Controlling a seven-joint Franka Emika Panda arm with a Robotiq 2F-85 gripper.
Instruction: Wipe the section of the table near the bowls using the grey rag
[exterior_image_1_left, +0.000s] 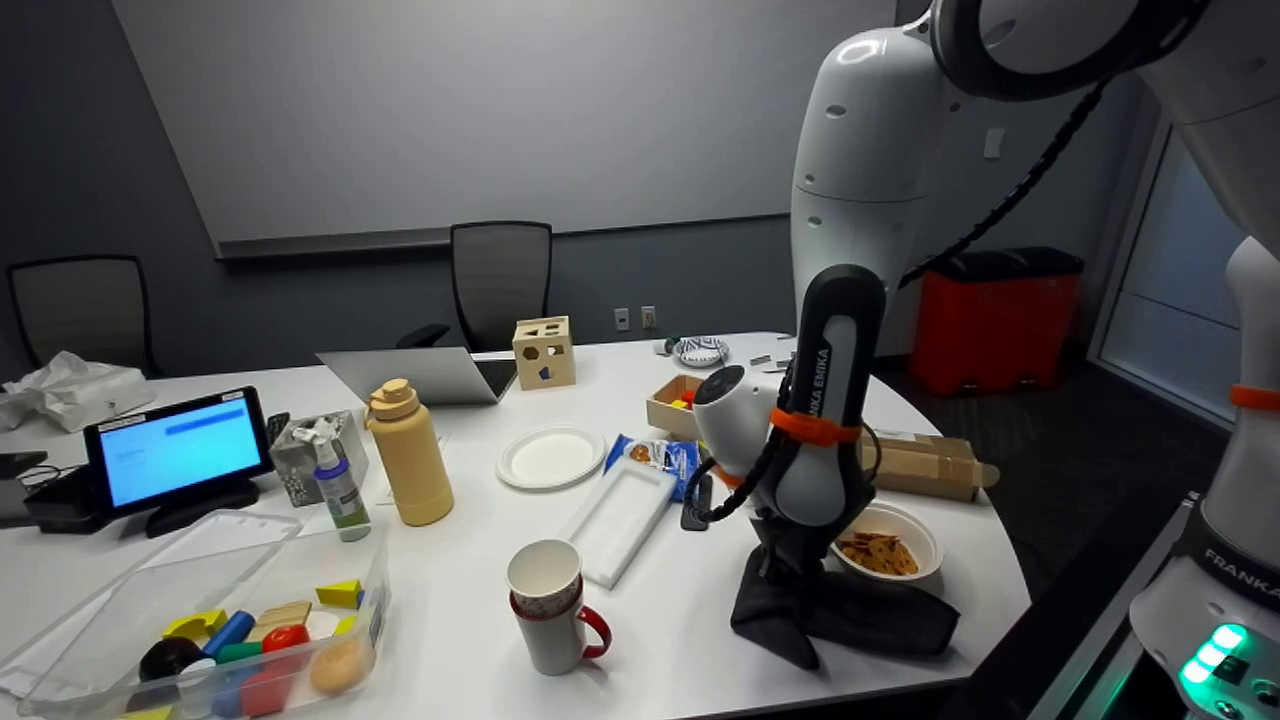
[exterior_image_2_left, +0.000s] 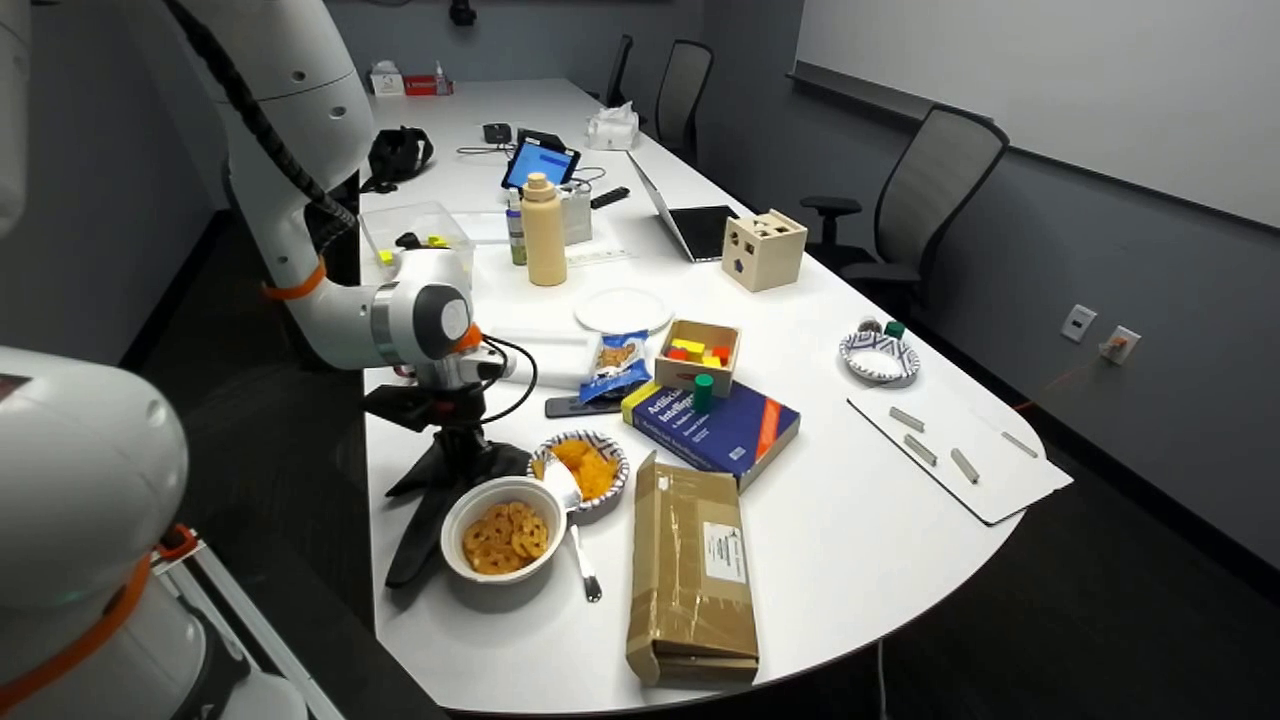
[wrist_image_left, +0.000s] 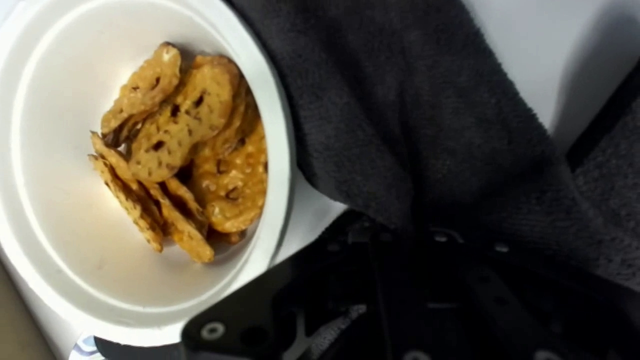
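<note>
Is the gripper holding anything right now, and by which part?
The dark grey rag, pinched in the gripper by a gathered part between its splayed ends.

Both ext. views overlook table (exterior_image_2_left: 850, 560) from diff. angles; wrist cam faces down, v. near bowl (wrist_image_left: 60, 165)

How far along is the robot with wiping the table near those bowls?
Looks done: the pickup, as the gripper is closed on the grey rag. In hand: wiping, seemingly, since the rag lies on the table beside the white bowl; stills can't show whether it has rubbed yet. Left: probably finishing near that bowl and the patterned bowl, then letting the held rag go.
</note>
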